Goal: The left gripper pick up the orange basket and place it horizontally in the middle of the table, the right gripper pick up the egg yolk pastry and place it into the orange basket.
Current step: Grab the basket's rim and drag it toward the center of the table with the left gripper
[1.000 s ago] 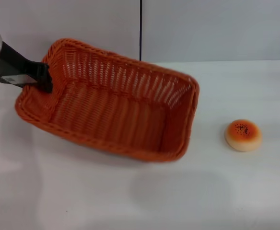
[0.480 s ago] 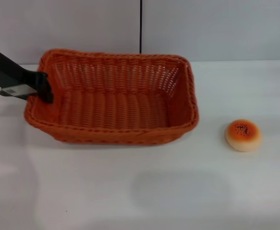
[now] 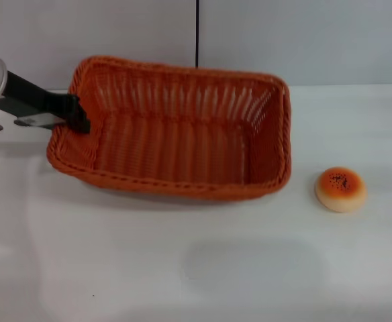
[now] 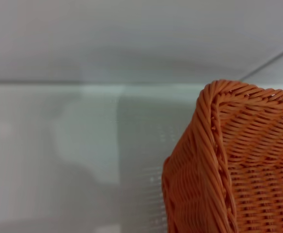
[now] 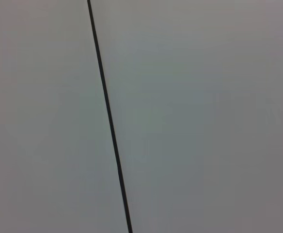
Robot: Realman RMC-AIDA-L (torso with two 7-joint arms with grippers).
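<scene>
The orange basket [image 3: 176, 131] lies lengthwise across the middle of the white table [image 3: 196, 268], its open side up and its left end slightly raised. My left gripper [image 3: 78, 119] is shut on the braided rim at that left end, its black fingers reaching in from the left edge. One woven corner of the orange basket [image 4: 238, 160] shows at the lower right of the left wrist view. To the right of the basket, apart from it, the egg yolk pastry [image 3: 340, 189] rests on the table, glazed top up. The right gripper is out of view.
A pale wall with a vertical dark seam [image 3: 197, 33] stands behind the table. The same dark seam [image 5: 107, 116] crosses the right wrist view. Bare tabletop stretches in front of the basket.
The basket has swung from a skewed tilt to lying level across the table, then shifted a little right. The left gripper moved right with it. The pastry stayed put.
</scene>
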